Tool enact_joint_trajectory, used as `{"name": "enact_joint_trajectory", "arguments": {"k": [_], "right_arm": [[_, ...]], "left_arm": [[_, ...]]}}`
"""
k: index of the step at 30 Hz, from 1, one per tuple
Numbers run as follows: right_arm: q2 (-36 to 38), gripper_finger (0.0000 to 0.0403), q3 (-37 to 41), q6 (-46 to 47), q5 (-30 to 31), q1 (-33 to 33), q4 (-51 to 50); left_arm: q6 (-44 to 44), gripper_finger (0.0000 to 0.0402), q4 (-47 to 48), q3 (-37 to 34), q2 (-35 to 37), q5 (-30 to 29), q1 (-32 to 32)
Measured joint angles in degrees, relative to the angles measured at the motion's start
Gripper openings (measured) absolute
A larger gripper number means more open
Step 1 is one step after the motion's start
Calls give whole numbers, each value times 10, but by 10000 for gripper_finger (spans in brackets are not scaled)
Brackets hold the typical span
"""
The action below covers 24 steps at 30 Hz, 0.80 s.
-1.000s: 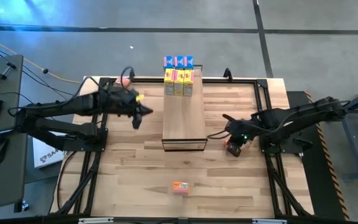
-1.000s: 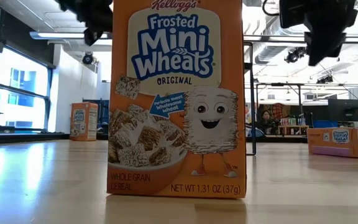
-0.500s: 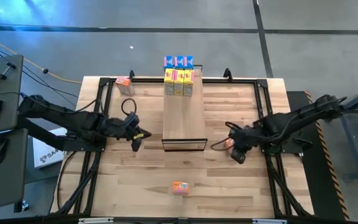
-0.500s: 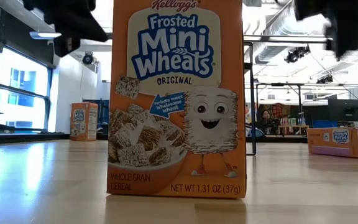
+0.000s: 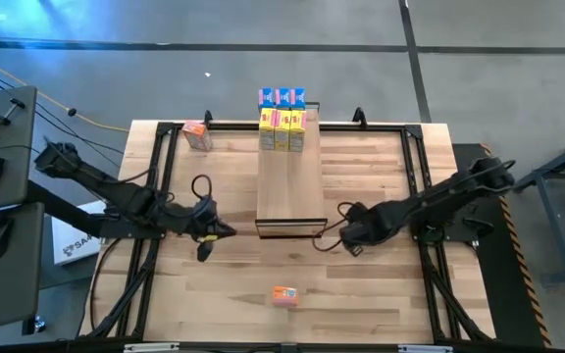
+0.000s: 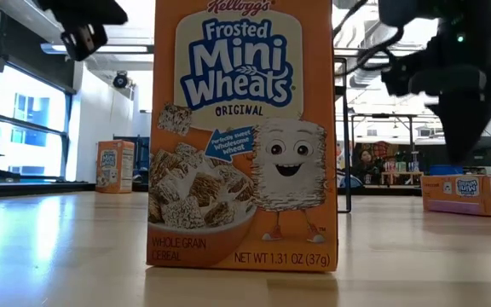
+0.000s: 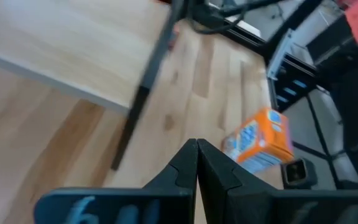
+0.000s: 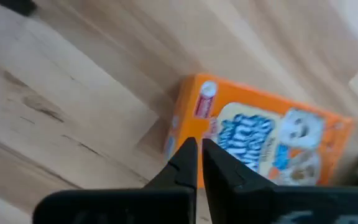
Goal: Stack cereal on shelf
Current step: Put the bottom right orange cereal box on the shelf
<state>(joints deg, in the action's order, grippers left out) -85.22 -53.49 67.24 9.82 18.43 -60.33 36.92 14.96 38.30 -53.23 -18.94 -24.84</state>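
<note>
We saw the shelf (image 5: 289,186) lying along the middle of the table (image 5: 381,294), running from its 12 o'clock edge toward the centre. At the shelf's 12 o'clock end stood a cluster of cereal boxes, blue ones (image 5: 282,97) behind yellow ones (image 5: 282,131). One orange box (image 5: 196,134) stood at the table's 11 o'clock corner, another (image 5: 283,295) near the 6 o'clock edge, close in front of the low camera. The left gripper (image 5: 204,245) hung over the table at 9 o'clock of the shelf's near end, its fingers (image 7: 197,163) pressed together on nothing. The right gripper (image 5: 349,237) hung at 3 o'clock of that end, fingers (image 8: 197,163) likewise closed and empty; its wrist camera showed an orange box (image 8: 263,140) lying flat on the table beyond them.
</note>
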Motion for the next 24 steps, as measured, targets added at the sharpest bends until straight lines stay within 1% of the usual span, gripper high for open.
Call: {"name": "enact_joint_trajectory", "arguments": {"k": [5, 9, 11, 13, 14, 17, 19, 21, 24], "right_arm": [[-29, 0, 0, 8, -41, 26, 71], [-29, 0, 0, 17, -70, 57, 132], [-21, 0, -3, 36, -71, 75, 148], [-11, 0, -24, 71, -54, 91, 127], [-6, 0, -38, 96, -36, 97, 97], [3, 0, -69, 185, 33, 100, -37], [7, 0, -64, 224, 52, 85, -102], [8, 0, -43, 224, 50, 66, -114], [7, 0, 5, 192, 32, 40, -62]], "left_arm": [[19, 0, 2, 0, 0, -27, -43], [34, 0, 2, 0, 0, -49, -75], [39, 0, 2, 0, 0, -61, -86], [48, 0, 4, 0, 0, -75, -95], [51, 0, 4, 0, 0, -82, -98], [61, 0, 4, 0, 0, -101, -105], [63, 0, 4, 0, -4, -106, -105], [61, 0, 7, 0, -6, -107, -104], [56, 0, 4, 0, -10, -108, -104]]}}
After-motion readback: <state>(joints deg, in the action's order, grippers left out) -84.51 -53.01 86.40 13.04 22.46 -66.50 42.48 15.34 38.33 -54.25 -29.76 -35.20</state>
